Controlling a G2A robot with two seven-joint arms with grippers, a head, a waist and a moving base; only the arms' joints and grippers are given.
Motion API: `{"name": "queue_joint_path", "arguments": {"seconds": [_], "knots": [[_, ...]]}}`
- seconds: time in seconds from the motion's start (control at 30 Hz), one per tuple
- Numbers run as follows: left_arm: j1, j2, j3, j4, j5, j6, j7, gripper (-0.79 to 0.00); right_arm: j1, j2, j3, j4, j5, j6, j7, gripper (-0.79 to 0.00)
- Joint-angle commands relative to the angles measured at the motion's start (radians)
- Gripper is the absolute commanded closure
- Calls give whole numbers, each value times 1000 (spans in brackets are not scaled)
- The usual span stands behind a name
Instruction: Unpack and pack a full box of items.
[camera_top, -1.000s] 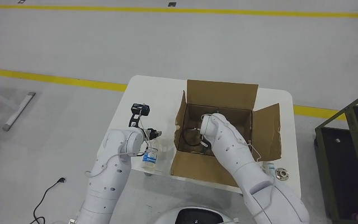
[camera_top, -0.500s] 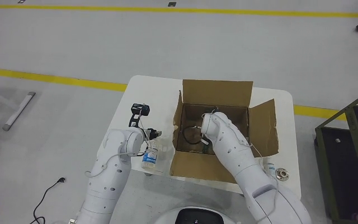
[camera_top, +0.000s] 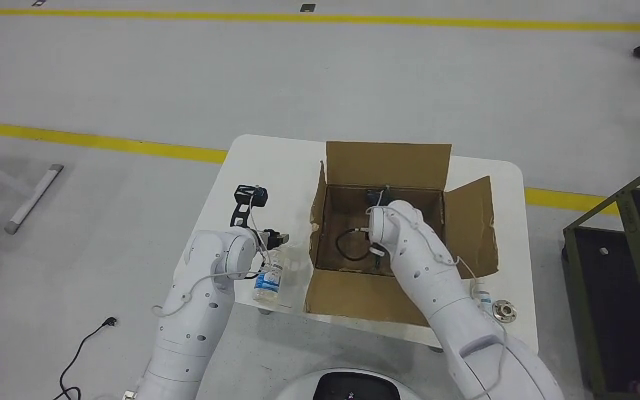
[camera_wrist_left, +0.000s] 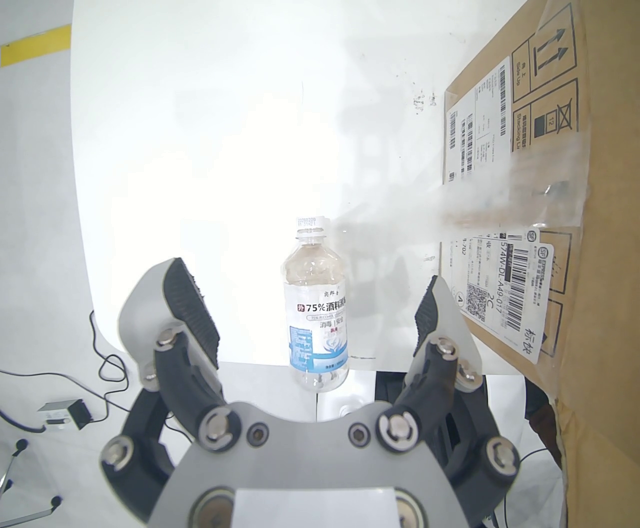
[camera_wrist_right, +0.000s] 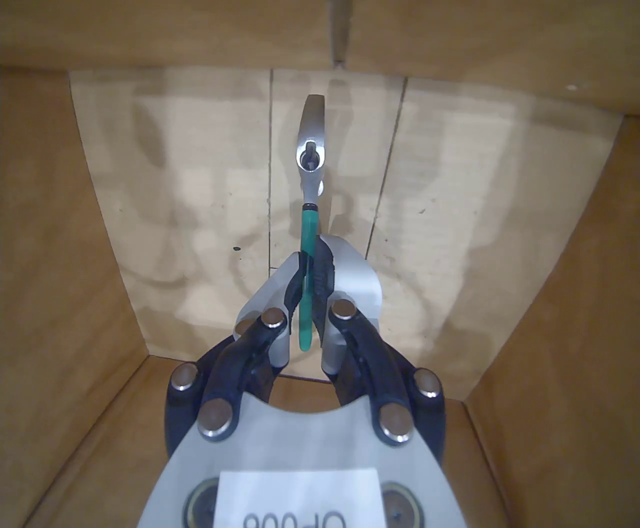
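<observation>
the cardboard box (camera_top: 390, 162) stands open on the white table (camera_top: 270, 165), with its flaps folded out to the back and to the sides. the right arm goes down into the box from above. in the right wrist view, the right gripper (camera_wrist_right: 313, 267) is inside the box, above the bare cardboard floor (camera_wrist_right: 175, 200). its fingers (camera_wrist_right: 327, 262) are closed on the green handle of a tool (camera_wrist_right: 311, 150). the metal head of the tool sticks out past the fingertips and points to the far wall of the box. the tool is seen edge-on, so its exact kind cannot be told. whether the tool touches the floor of the box cannot be told either.

the left gripper (camera_wrist_left: 307, 287) is outside the box, at the left side of it, near the front edge of the table (camera_wrist_left: 200, 150). its fingers (camera_wrist_left: 187, 300) are wide open and grip nothing. a clear bottle (camera_wrist_left: 315, 310) with a white cap and a white and blue label lies on its side on the table close to that edge. it is seen between the two fingers, and neither finger touches it. the labelled side wall of the box (camera_wrist_left: 600, 200) is just beside the bottle (camera_top: 268, 280), apart from it.

the table further back, left of the box, is bare. a small round thing (camera_top: 503, 312) lies at the front right corner of the table.
</observation>
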Motion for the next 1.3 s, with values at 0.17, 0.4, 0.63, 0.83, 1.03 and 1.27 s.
{"name": "queue_joint_path", "arguments": {"seconds": [0.17, 0.4, 0.63, 0.83, 1.03, 1.27], "knots": [[0, 0, 0, 0, 0, 0, 0, -785, -18, 6, -5, -23, -20, -60, 20, 0], [0, 0, 0, 0, 0, 0, 0, -785, -48, 13, -11, -91, -46, -106, 16, 0], [0, 0, 0, 0, 0, 0, 0, -785, -77, 18, -11, -140, -77, -95, 27, 0], [0, 0, 0, 0, 0, 0, 0, -785, -87, 17, 12, -179, -46, -41, 41, -336], [0, 0, 0, 0, 0, 0, 0, -785, -93, 12, 13, -189, -27, 2, 51, -785], [0, 0, 0, 0, 0, 0, 0, -785, -92, 12, 18, -184, -23, 14, 48, -785]]}}
